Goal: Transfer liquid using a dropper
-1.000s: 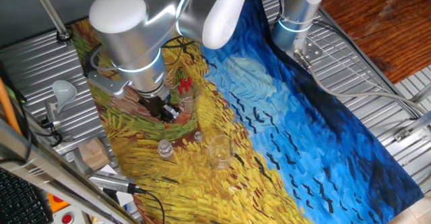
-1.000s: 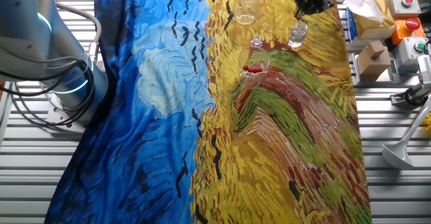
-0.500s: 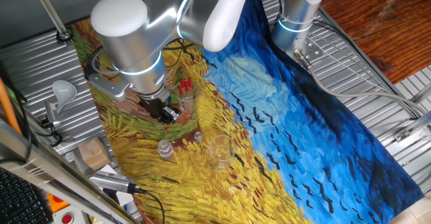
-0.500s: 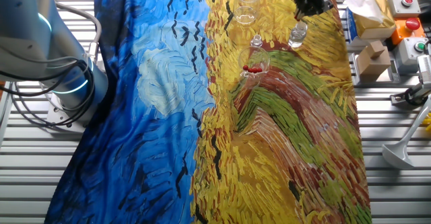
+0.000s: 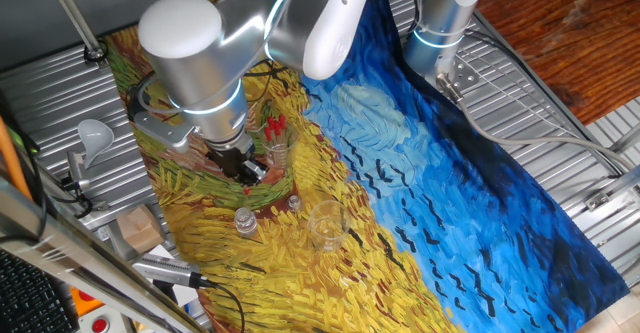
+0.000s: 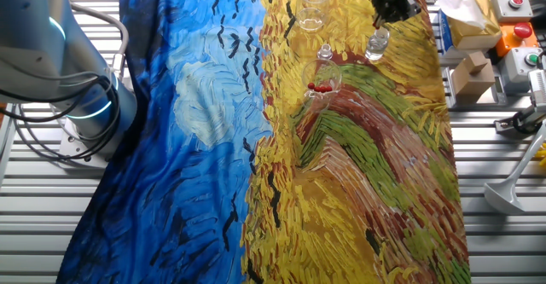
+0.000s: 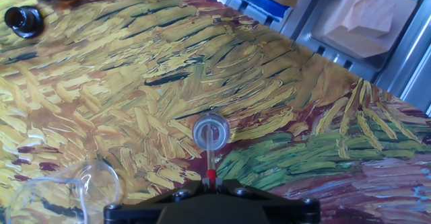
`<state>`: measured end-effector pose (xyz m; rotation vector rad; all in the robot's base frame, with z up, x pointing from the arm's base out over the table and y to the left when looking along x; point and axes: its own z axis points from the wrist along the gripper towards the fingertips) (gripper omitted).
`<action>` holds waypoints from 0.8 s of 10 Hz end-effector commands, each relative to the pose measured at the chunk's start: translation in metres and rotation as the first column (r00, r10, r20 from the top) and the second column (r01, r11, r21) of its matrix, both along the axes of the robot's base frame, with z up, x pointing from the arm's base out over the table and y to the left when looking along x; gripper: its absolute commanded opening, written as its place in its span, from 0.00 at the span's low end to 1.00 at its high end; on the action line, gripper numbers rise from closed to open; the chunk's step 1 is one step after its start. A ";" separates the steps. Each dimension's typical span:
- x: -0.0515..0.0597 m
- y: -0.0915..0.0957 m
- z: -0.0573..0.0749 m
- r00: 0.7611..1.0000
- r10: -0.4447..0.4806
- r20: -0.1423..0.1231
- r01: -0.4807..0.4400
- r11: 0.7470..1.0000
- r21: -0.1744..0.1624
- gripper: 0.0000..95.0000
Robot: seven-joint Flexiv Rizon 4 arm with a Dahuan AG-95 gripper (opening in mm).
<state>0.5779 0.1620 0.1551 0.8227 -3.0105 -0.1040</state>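
Observation:
My gripper [image 7: 211, 182] is shut on a dropper [image 7: 211, 162]; its red bulb sits between the jaws and its clear tube points down at the open mouth of a small clear vial [image 7: 211, 131]. I cannot tell whether the tip is inside the mouth. In one fixed view the gripper [image 5: 243, 170] hangs above that vial [image 5: 244, 221]. In the other fixed view the gripper [image 6: 388, 2] is at the top edge above the vial [image 6: 376, 43]. A glass [image 5: 275, 138] holds more red-bulbed droppers [image 6: 320, 87].
A second small vial [image 5: 294, 203] and an empty beaker [image 5: 325, 225] stand near the first vial. A glass rim [image 7: 87, 183] shows at the lower left of the hand view, a dark bottle [image 7: 23, 19] at the top left. Cardboard boxes [image 6: 473, 71] sit beyond the cloth's edge.
The arm's upper joints have shifted slightly. The gripper and the dropper stay almost in the same place over the vial.

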 end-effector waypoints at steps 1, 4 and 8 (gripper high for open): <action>0.002 0.000 -0.002 1.000 -0.001 0.001 0.001 1.000 -0.001 0.00; 0.005 0.002 -0.006 1.000 -0.003 0.002 0.003 1.000 -0.002 0.00; 0.007 0.003 -0.010 1.000 -0.002 0.005 0.003 1.000 -0.003 0.00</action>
